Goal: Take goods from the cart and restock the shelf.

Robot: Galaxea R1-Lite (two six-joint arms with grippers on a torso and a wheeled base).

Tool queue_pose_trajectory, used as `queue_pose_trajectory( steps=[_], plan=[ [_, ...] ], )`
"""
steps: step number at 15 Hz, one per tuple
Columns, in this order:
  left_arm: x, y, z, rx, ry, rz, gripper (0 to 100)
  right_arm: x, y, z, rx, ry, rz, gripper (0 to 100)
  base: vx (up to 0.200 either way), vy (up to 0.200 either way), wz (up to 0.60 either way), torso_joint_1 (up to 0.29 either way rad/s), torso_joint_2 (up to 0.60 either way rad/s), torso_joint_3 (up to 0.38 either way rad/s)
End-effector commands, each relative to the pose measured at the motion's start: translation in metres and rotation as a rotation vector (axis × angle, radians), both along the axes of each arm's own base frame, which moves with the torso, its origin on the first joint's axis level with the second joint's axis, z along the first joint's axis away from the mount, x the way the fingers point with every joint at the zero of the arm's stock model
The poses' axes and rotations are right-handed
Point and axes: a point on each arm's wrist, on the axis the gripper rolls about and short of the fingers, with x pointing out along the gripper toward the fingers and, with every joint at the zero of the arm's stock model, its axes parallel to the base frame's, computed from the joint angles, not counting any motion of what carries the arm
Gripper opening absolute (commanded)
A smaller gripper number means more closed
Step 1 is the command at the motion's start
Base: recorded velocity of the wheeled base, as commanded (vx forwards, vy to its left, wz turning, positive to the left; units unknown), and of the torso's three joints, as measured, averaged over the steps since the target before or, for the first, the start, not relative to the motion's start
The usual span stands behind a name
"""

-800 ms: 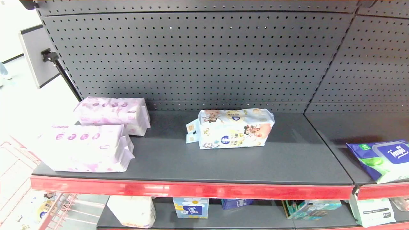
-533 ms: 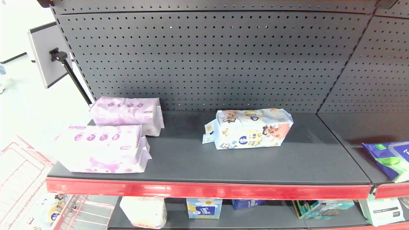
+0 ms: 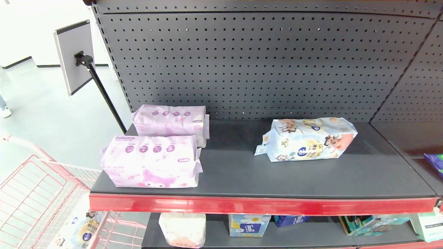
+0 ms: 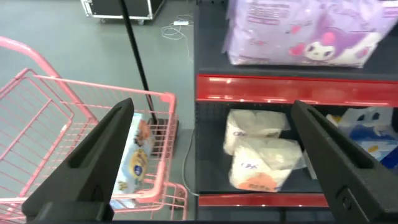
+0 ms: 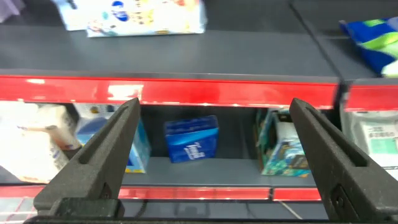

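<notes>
Head view: a pink wire shopping cart (image 3: 31, 193) stands at far left, beside the shelf's end, with a cartoon-printed soft pack (image 3: 82, 231) lying inside it. On the dark grey metal shelf with a red front strip (image 3: 259, 204), a front lilac plastic-wrapped tissue pack (image 3: 152, 162) lies at the left edge, and a rear lilac pack (image 3: 169, 121) lies just behind it. Right of centre, well apart, lies a pale blue cartoon-printed tissue pack (image 3: 306, 139). My left gripper (image 4: 211, 106) is spread wide and empty, facing the cart and shelf end. My right gripper (image 5: 214, 102) is equally wide and empty, facing the red strip.
</notes>
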Motion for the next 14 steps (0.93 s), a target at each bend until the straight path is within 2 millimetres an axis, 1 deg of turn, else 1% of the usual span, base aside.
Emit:
queue_pose_trajectory(
  steps=[1,11,14],
  plan=[
    [0.0001,0.0,0.0,0.001,0.001,0.0,100,0.0,0.0,0.0,0.0,0.0,0.002,100,0.0,0.2,0.0,0.002,0.0,0.002],
    [0.0001,0.0,0.0,-0.001,0.001,0.002,100,0.0,0.0,0.0,0.0,0.0,0.002,100,0.0,0.2,0.0,0.003,0.0,-0.001],
    [0.0001,0.0,0.0,-0.001,0.001,0.002,100,0.0,0.0,0.0,0.0,0.0,0.002,100,0.0,0.0,0.0,0.0,0.0,0.0]
  ],
)
